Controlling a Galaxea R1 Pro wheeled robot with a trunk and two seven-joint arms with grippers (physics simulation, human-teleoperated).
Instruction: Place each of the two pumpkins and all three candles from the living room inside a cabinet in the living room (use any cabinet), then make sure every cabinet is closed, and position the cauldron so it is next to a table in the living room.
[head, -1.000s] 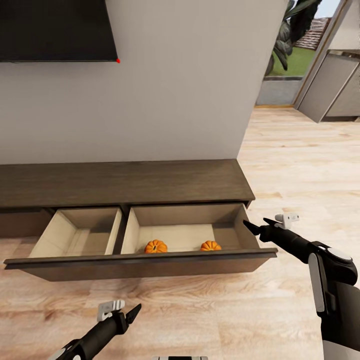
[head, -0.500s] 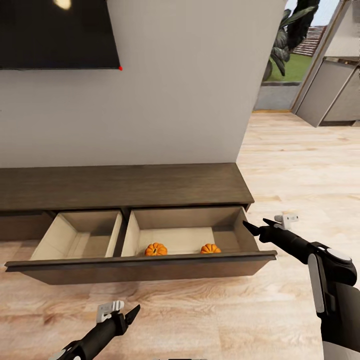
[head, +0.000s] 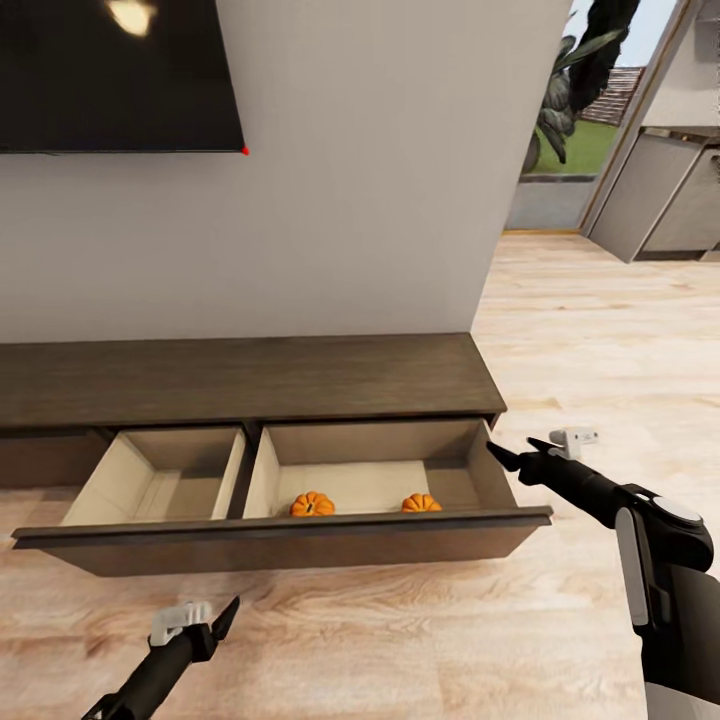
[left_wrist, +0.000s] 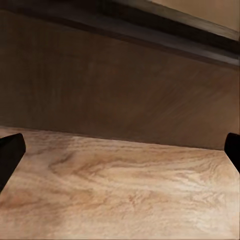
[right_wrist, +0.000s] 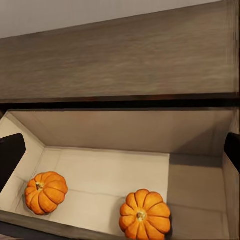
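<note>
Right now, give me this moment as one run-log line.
pumpkins: both in right compartment | cabinet: drawer open | left gripper: open, low before drawer front | right gripper: open, at drawer's right end

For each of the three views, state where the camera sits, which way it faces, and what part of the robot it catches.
Head view: high on the robot, facing down at the open cabinet; left gripper and right gripper show.
Left wrist view: low, facing the drawer front and floor; fingertips at the edges.
Right wrist view: faces into the drawer at the pumpkins; the head view shares them.
</note>
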